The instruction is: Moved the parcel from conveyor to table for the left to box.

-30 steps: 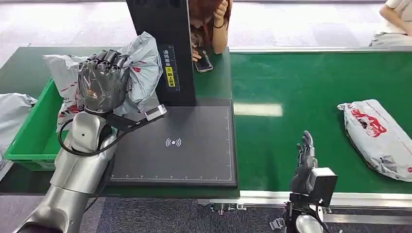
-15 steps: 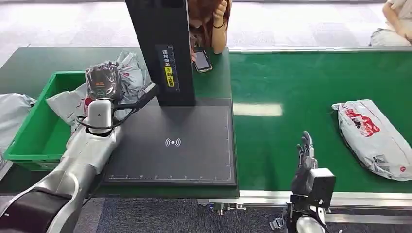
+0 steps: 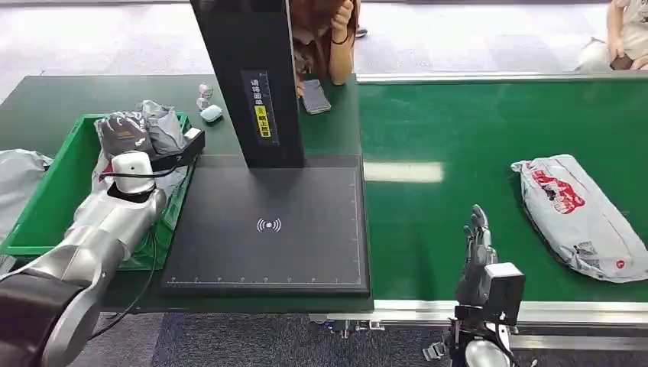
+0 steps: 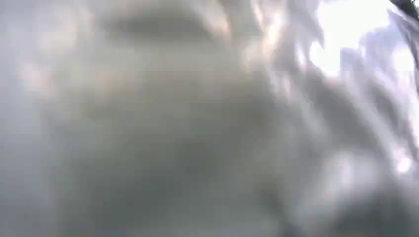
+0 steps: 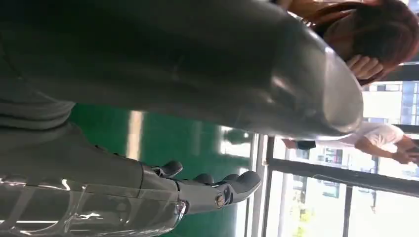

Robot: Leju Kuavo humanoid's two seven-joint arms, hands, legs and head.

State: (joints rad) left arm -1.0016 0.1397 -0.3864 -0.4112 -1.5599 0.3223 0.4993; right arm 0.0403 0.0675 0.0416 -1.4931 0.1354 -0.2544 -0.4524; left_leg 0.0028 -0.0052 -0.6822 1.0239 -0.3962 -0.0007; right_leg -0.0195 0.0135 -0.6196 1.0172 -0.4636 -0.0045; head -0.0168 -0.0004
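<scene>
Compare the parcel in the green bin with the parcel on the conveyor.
The bin parcel is crumpled and bunched up under the left hand, inside the green bin; the belt parcel lies flat and stretched out, untouched, on the conveyor. The belt parcel shows red print; the bin parcel's markings are hidden. Both are white plastic mailers.

A dark green table stands on a pale, glossy floor, with a black upright column rising at its middle. Beside the column, a person leans over a phone; daylight glares off the floor beyond.
</scene>
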